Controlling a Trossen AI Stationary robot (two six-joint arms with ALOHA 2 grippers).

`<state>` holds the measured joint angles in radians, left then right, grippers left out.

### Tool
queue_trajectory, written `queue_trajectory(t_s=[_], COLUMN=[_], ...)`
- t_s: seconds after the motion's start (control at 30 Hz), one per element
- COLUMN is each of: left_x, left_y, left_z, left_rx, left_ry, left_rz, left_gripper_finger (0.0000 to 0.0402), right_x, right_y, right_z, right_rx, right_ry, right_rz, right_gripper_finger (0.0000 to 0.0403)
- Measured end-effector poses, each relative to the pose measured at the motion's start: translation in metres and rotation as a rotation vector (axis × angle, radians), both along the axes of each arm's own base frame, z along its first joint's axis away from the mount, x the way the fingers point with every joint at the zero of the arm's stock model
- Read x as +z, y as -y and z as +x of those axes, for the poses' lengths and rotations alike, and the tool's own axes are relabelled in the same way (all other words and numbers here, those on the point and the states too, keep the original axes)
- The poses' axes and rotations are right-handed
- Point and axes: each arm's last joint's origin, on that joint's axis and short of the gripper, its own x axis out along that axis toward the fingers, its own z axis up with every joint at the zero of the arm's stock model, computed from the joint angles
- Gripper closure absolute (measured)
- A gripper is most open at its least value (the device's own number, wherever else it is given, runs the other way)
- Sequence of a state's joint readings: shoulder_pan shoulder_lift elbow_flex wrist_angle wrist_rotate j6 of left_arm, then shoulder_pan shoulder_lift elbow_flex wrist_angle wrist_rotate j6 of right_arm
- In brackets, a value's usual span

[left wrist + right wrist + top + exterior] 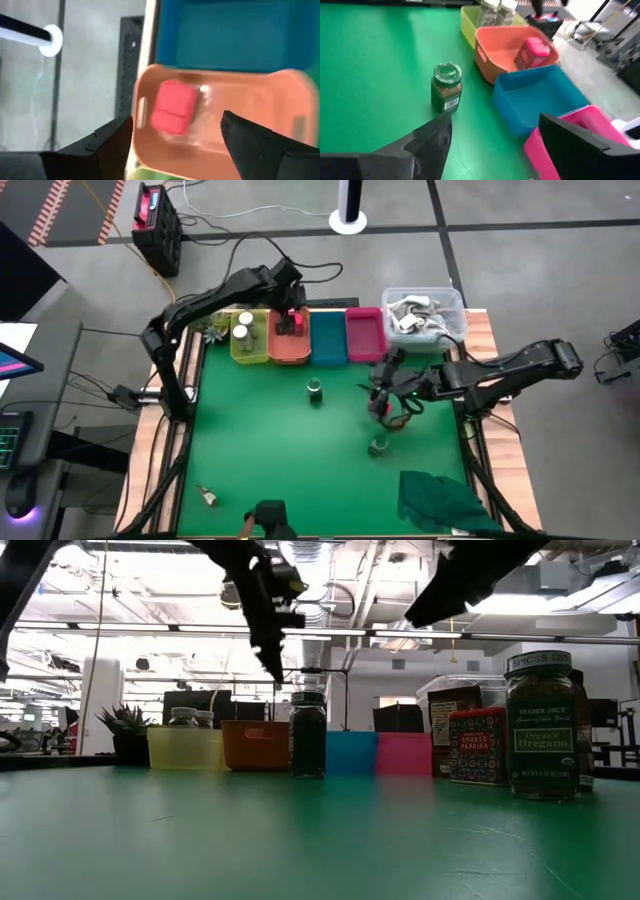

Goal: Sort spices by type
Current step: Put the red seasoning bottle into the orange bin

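Jaws stood spread wide and empty on both arms. Between the left gripper's (175, 145) dark fingers, the left wrist view looked down on a pink-red packet (172, 107) lying inside the orange tray (280, 107), close to the tray's end wall and apart from the fingers. The gripper hovered above that tray at the far edge of the green mat (280, 450). Beside it, the yellow tray (250, 352) held two white-capped jars (243, 327); the blue tray (328, 338) and the pink tray (364, 335) sat next in the row, all touching side by side.

One green-lidded jar (315, 389) stood upright alone on open mat, well apart from the trays. The right gripper (385, 375) hung over the mat near the pink tray, holding nothing. A red paprika tin (477, 745) and a second green-lidded jar (378, 445) stood near it. A small sachet (207, 497) lay near the mat's near-left corner, and a crumpled dark green cloth (440, 500) covered the near-right corner. The mat's centre was broad and bare.
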<state>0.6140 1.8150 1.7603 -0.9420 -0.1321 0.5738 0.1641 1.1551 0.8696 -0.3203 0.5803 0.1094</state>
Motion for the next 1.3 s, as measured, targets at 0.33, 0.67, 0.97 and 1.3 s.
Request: queue_trajectory(t_s=[0.33, 0.67, 0.97, 1.3], left_x=[0.011, 0.005, -0.018, -0.057], left_y=[0.102, 0.216, 0.249, 0.248], left_z=[0.014, 0.006, -0.023, -0.048], left_rx=[-0.139, -0.261, -0.217, -0.184], left_ry=[-0.077, -0.062, 0.074, 0.220], left_rz=[-0.221, -0.153, -0.107, -0.066], left_gripper_finger=[0.0111, 0.0111, 0.0111, 0.0111], right_x=[0.005, 0.003, 0.005, -0.004], right_y=[-0.018, -0.018, -0.025, -0.007], right_z=[-0.050, -0.072, -0.042, 0.026], right_rx=[-0.087, -0.086, -0.086, -0.145], right_ry=[0.094, 0.187, 0.174, -0.232], right_rz=[-0.093, -0.012, 0.068, 0.316], right_gripper_finger=[0.0076, 0.0076, 0.0079, 0.0089])
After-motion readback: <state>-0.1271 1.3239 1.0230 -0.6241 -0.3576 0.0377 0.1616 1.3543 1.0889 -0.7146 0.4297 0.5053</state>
